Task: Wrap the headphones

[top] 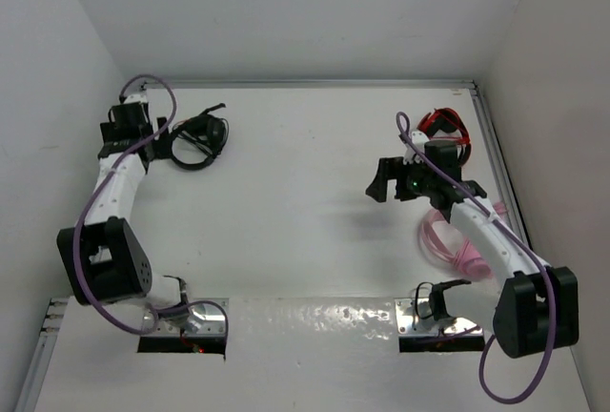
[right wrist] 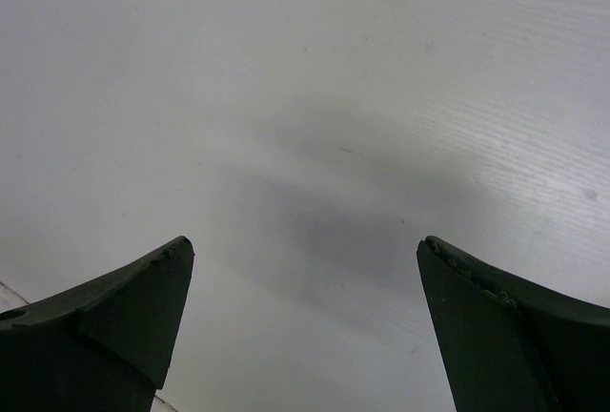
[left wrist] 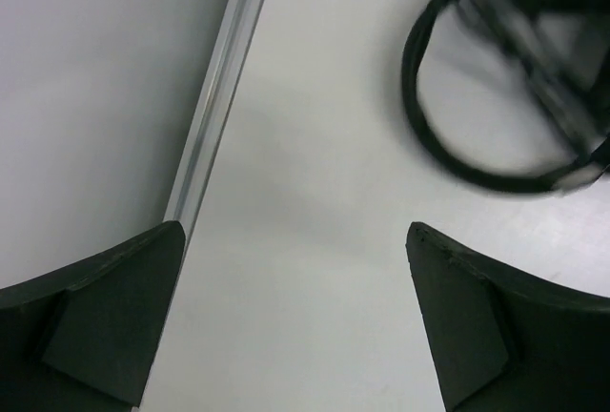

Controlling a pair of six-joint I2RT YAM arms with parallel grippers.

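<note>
White matte bench (top: 305,221) under soft even light, with faint shadows. Plain white left wall (top: 48,59), far wall (top: 286,11) and right wall (top: 562,59). Metal rail (top: 324,82) along far bench edge. Glossy strip (top: 315,324) at near edge.

The headphones (top: 200,141) lie far left, just beside the left gripper (top: 164,142); the right gripper (top: 379,181) hangs well apart.

We see a robotics lab cell: plain white panels (top: 286,11) box in a white table (top: 315,231), aluminium rail (top: 324,83) at its upper edge, two robot arms (top: 114,188) (top: 481,226) bolted at the bottom.
</note>
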